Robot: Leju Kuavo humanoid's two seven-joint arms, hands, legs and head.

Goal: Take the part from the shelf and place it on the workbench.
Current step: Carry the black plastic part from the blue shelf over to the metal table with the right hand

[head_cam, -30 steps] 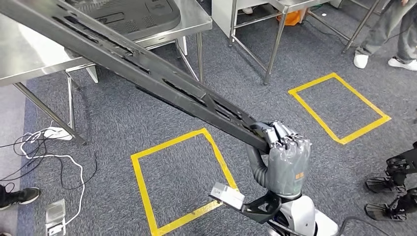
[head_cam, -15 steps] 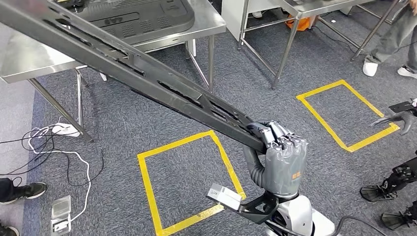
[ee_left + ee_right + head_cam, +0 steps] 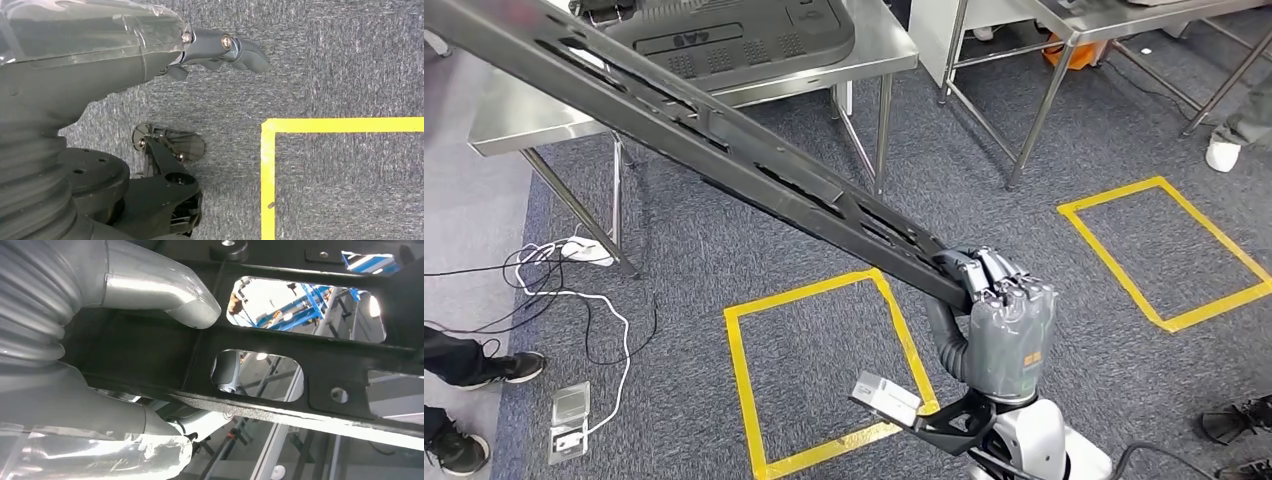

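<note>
A long black slotted part (image 3: 734, 160) runs slantwise from the upper left down to my right hand (image 3: 1004, 325), which grips its near end at chest height above the carpet. In the right wrist view the thumb (image 3: 165, 290) lies against the part (image 3: 260, 342), whose cut-outs show the room behind. The far end leaves the picture at the top left, passing over the steel workbench (image 3: 879, 45). A dark moulded panel (image 3: 724, 30) lies on that bench. My left hand (image 3: 100, 55) hangs over the carpet with its fingers (image 3: 225, 47) apart and nothing in them.
Two yellow tape squares mark the carpet, one (image 3: 739, 370) below the part, one (image 3: 1114, 265) to the right. White cables (image 3: 574, 290) and a floor socket (image 3: 569, 420) lie at left. People's shoes (image 3: 494, 368) (image 3: 1224, 152) stand at both sides. A second steel table's legs (image 3: 1034, 110) rise behind.
The whole scene has slid to the right in the picture, so the camera has turned left. My right hand keeps the same grip on the part.
</note>
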